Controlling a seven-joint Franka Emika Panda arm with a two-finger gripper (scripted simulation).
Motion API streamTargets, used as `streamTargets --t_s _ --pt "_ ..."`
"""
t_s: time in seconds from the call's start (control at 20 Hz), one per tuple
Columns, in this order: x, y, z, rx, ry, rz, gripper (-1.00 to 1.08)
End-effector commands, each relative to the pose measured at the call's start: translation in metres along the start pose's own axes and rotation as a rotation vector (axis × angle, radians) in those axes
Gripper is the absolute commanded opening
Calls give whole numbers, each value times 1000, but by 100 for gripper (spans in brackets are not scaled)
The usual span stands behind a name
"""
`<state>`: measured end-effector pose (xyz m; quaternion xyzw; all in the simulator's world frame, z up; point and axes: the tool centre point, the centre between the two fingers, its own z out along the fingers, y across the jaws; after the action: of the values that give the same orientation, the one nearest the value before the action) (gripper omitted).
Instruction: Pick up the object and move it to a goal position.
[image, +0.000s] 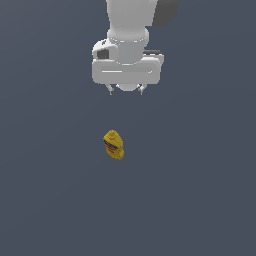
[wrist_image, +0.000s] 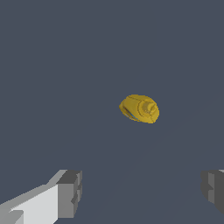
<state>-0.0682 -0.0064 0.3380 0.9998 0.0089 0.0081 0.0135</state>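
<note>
The object is a small yellow squeeze bottle (image: 113, 145) with a red-and-blue label, sitting on the dark grey floor near the middle of the exterior view. The wrist view shows the bottle (wrist_image: 139, 108) from above, its tapered cap facing the camera. My white gripper (image: 126, 90) hangs well above the bottle and slightly toward the exterior view's right, touching nothing. Its two fingers (wrist_image: 70, 194) stand wide apart, so it is open and empty, with the gripper (wrist_image: 142, 192) set off to one side of the bottle.
Only the plain dark grey surface (image: 200, 190) surrounds the bottle. The white arm body (image: 131, 20) rises out of the exterior view's top edge.
</note>
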Motion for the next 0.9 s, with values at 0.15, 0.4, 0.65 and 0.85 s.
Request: streamTargets --t_s 0.15,0.4,0.65,0.85 --pt "0 -1 -2 -5 8 -7 100" --pt "2 -3 -12 -26 39 -30 100" --pt "2 -3 -12 -25 38 -32 100" --pt "4 -2 -9 -25 37 -54 100"
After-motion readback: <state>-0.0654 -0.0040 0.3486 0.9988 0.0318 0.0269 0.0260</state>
